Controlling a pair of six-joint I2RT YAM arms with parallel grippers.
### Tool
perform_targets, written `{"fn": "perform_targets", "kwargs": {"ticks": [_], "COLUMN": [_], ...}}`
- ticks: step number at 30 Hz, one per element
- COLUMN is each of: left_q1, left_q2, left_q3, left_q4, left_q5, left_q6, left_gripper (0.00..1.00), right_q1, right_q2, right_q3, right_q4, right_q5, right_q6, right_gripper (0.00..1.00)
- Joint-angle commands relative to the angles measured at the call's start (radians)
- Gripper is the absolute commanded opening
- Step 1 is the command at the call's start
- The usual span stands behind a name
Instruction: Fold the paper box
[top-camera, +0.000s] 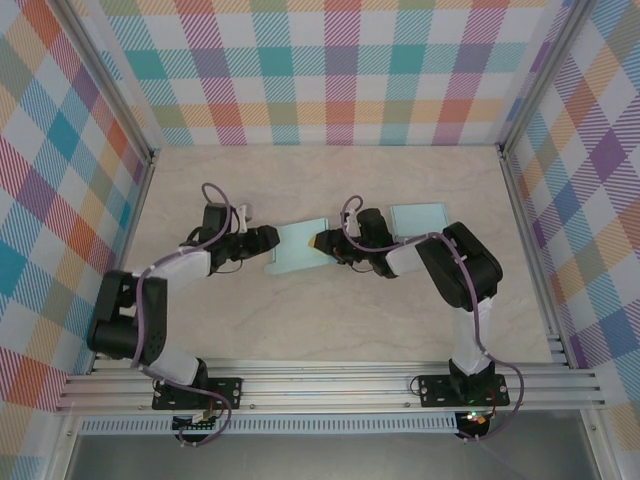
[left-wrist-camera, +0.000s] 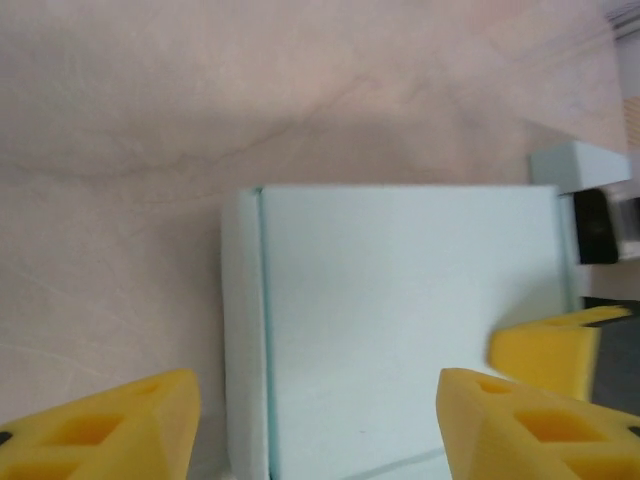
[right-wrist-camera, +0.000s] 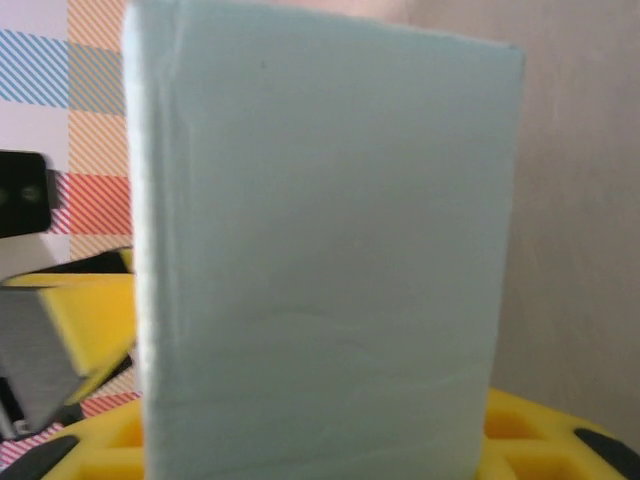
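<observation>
Looking down from the top camera, we see the pale-blue paper box (top-camera: 298, 247) held up over the counter (top-camera: 330, 330) with one arm on either side of it. The left claw (top-camera: 268, 240) sits at the box's left edge and the right claw (top-camera: 322, 242) at its right edge. From this height we cannot tell how either claw's fingers stand. A second pale-blue sheet (top-camera: 418, 216) lies flat behind and to the right of the box, apart from it.

In the left wrist view the paper box (left-wrist-camera: 400, 300) shows its broad top face, with a narrow side panel running along its left edge. The left claw (left-wrist-camera: 318, 405) is spread wide. Its yellow fingers (left-wrist-camera: 110, 425) stand on either side of the box's near end, the left one clear of the box's edge, so nothing is pinched. At the box's right edge we see one of the right claw's yellow fingers (left-wrist-camera: 545, 352) over the corner.

In the right wrist view a broad face of the paper box (right-wrist-camera: 320, 250) stands close before the lens. The right claw (right-wrist-camera: 320, 450) has its yellow fingers (right-wrist-camera: 545, 435) partly apart at either side of that face's lower end. We cannot tell whether they press on it. Left of the box we see a yellow finger (right-wrist-camera: 90, 310) of the left claw, with the checked wall (right-wrist-camera: 95, 120) behind it.
</observation>
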Motion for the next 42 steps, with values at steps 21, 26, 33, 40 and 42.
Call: {"fn": "perform_targets", "kwargs": {"ticks": [21, 26, 33, 40, 42], "left_q1": [-0.138, -0.326, -0.525, -0.715, -0.757], "left_q2": [-0.805, -0.743, -0.603, -0.482, -0.427], "left_q3": [-0.447, -0.429, -0.352, -0.290, -0.277], "left_q4": [0.414, 0.355, 0.235, 0.156, 0.160], "left_q5": [0.057, 0.004, -0.124, -0.352, -0.417], "left_q6": [0.542, 0.739, 0.953, 1.108, 1.136], "left_gripper": [0.86, 0.92, 1.00, 1.00, 1.00], "right_q1": [-0.087, -0.090, -0.091, -0.093, -0.093], "right_q2": [-0.313, -0.378, -0.422, -0.426, -0.423], "right_q3": [-0.239, -0.210, -0.186, -0.180, -0.177], "right_q4": [-0.216, -0.353, -0.484, -0.517, -0.516], "right_q5": [-0.250, -0.265, -0.272, -0.276, -0.281], "right_q6": [0.268, 0.250, 0.211, 0.201, 0.202], "right_gripper": [0.36, 0.37, 0.37, 0.37, 0.37]}}
